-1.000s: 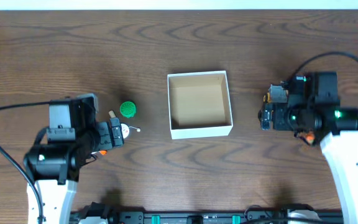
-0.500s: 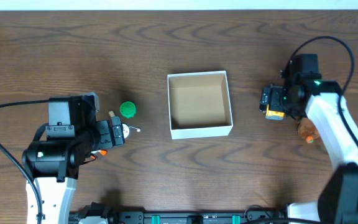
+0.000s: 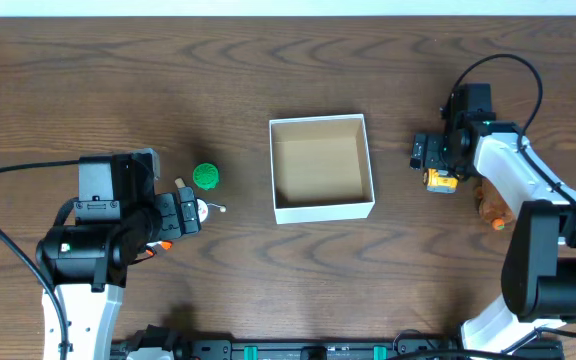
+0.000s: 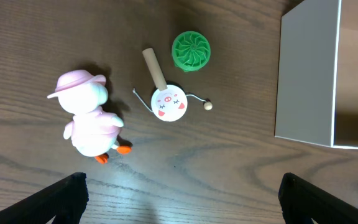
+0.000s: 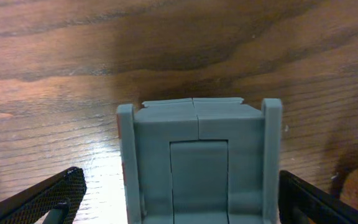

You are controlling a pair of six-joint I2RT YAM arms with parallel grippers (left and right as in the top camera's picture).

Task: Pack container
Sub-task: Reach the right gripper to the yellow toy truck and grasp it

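Overhead: container (image 3: pixel 324 211) well apart from both jaws

The whole table (image 3: pixel 118 70) is seen from straight above and from afar, with the container (image 3: pixel 323 168) at mid-frame. From the left wrist, the wood left of the container is viewed downward at closer range. The container's left wall and the green disc (image 4: pixel 191 51) are shared with the overhead view. From the right wrist, right of the container, a grey block (image 5: pixel 197 162) is viewed very closely.
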